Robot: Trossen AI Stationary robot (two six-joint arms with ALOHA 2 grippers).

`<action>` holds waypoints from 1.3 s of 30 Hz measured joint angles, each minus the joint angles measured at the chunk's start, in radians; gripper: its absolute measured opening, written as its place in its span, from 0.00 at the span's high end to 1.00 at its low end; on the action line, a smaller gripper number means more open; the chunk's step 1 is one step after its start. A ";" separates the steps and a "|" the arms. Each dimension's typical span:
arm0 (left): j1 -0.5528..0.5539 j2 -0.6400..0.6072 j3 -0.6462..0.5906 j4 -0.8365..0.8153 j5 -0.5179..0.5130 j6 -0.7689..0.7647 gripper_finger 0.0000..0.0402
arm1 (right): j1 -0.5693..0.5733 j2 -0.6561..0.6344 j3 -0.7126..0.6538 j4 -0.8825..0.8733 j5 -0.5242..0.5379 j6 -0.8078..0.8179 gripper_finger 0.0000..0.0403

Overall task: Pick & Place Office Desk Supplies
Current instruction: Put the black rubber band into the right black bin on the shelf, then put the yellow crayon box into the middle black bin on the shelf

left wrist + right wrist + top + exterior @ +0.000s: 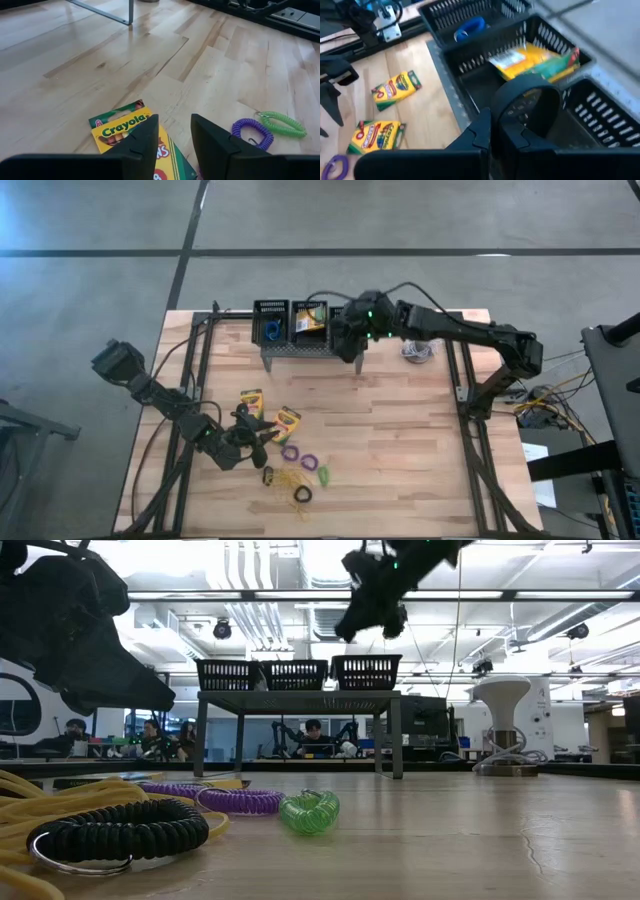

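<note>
Left tool [262, 436], fingers apart and empty, nearer the yellow-green cardboard crayon box [286, 423].
Box lies lower centre, long axis diagonal; right tool [496, 131] grips a black coiled loop [527, 107].

Legible text: "Crayola" in dark letters on the yellow face of the crayon box [131, 131] at lower centre of the left wrist view (a second line beneath is cut off by the fingers). Printing on the other boxes cannot be read in any view.
</note>
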 joint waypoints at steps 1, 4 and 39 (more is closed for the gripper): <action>0.000 0.000 0.000 0.000 0.000 0.000 0.70 | -0.019 0.002 0.000 -0.013 -0.032 0.002 0.98; 0.000 0.000 0.000 -0.005 0.000 0.000 0.70 | -0.055 0.004 0.000 -0.050 -0.056 0.002 0.98; 0.000 0.000 -0.001 -0.011 0.005 -0.003 0.70 | 0.086 -0.053 0.013 -0.015 0.158 -0.127 0.48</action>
